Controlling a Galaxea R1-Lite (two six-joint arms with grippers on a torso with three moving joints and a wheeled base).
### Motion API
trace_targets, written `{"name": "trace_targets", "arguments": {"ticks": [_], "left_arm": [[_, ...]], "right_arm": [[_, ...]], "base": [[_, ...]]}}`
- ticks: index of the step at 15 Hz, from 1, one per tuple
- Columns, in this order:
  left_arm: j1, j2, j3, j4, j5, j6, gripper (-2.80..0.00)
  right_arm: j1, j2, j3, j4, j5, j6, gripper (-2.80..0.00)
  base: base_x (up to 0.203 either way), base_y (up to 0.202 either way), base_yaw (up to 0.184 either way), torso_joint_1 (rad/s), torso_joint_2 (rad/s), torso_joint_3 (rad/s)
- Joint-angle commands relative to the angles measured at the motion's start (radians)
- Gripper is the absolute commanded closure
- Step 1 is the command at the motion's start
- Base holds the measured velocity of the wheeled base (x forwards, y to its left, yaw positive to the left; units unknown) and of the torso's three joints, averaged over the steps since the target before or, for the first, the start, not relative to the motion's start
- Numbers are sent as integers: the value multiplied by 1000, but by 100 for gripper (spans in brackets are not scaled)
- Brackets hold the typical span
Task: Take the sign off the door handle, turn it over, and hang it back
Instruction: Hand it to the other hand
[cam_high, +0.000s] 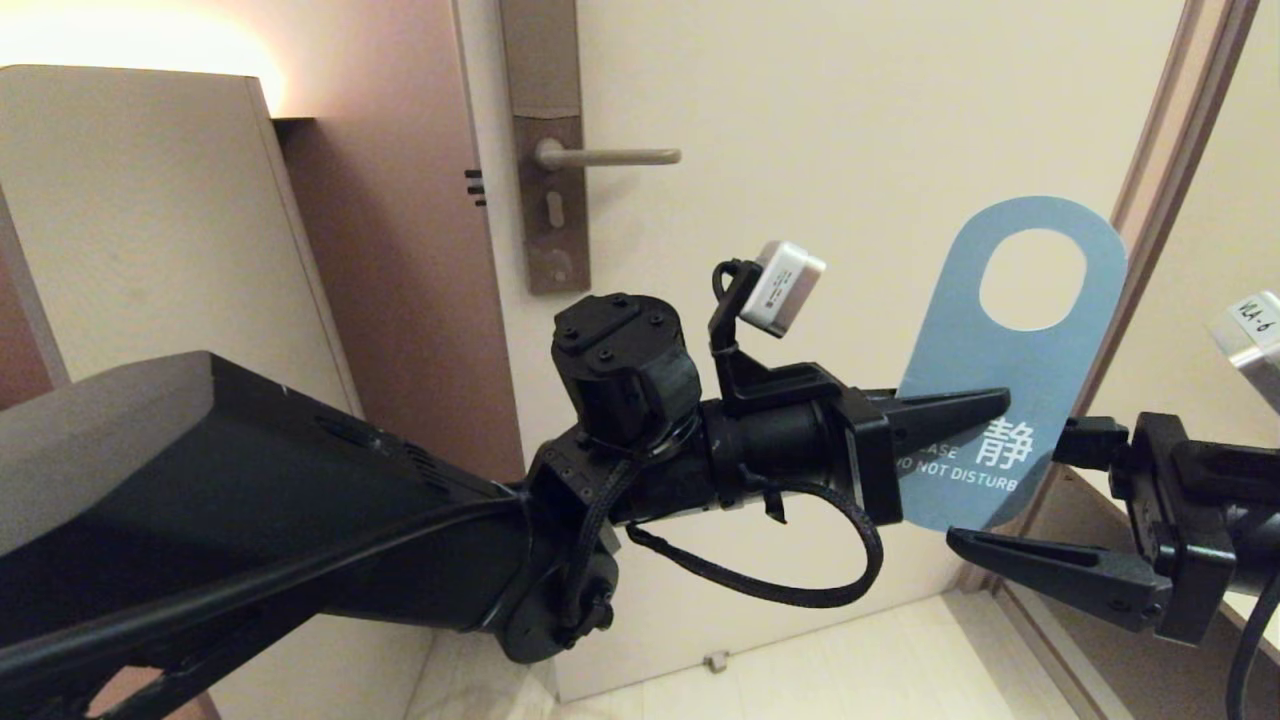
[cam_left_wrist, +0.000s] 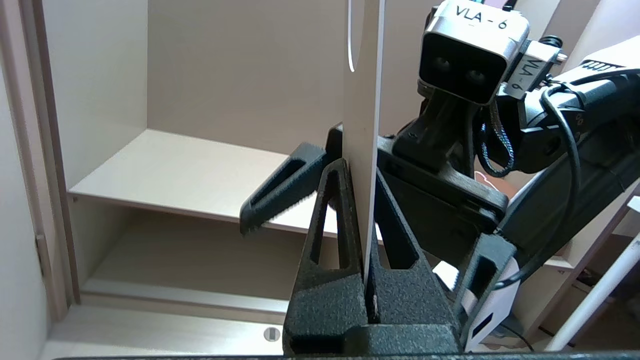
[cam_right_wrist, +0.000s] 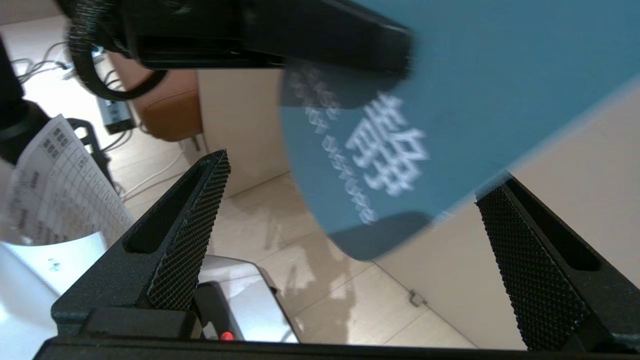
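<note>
A: What's the sign (cam_high: 1000, 400) look like?
B: Blue card, oval hanging hole up top, white "静" and "DO NOT DISTURB". It's off the door handle (cam_high: 605, 156), well to its right.
A: Who's got it?
B: Left end effector (cam_high: 960, 420) pinches its lower edge. Right end effector (cam_high: 1010, 490) is spread wide beside it.

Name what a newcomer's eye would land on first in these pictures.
First, the blue sign, held upright in mid-air right of centre, off the door handle, which sticks out bare up on the door. The left gripper is clamped on the sign's lower edge, while the right gripper waits open just beside it, one finger on each side of the sign's bottom end.
</note>
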Motion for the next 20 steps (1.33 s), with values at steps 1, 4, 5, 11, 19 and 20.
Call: {"name": "trace_targets", "arguments": {"ticks": [1, 4, 5, 11, 19, 20], "left_arm": [[0, 9, 0, -23, -5, 0, 0], [-3, 9, 1, -47, -5, 11, 0], [-4, 9, 2, -58, -12, 20, 0], [-4, 21, 39, -124, -5, 85, 0], [-21, 3, 77, -143, 62, 60, 0], [-23, 3, 77, -143, 70, 60, 0]], "right_arm": [[17, -5, 1, -2, 4, -1, -280], [58, -17, 10, -3, 6, 41, -280], [64, -19, 12, -4, 7, 50, -280], [63, -30, 22, -5, 36, 56, -280], [61, -19, 46, -89, 36, 152, -280], [63, -21, 44, -89, 36, 152, -280]], "base": [[0, 0, 0, 0, 0, 0], [0, 0, 0, 0, 0, 0], [0, 0, 0, 0, 0, 0], [0, 0, 0, 0, 0, 0], [0, 0, 0, 0, 0, 0], [0, 0, 0, 0, 0, 0]]}}
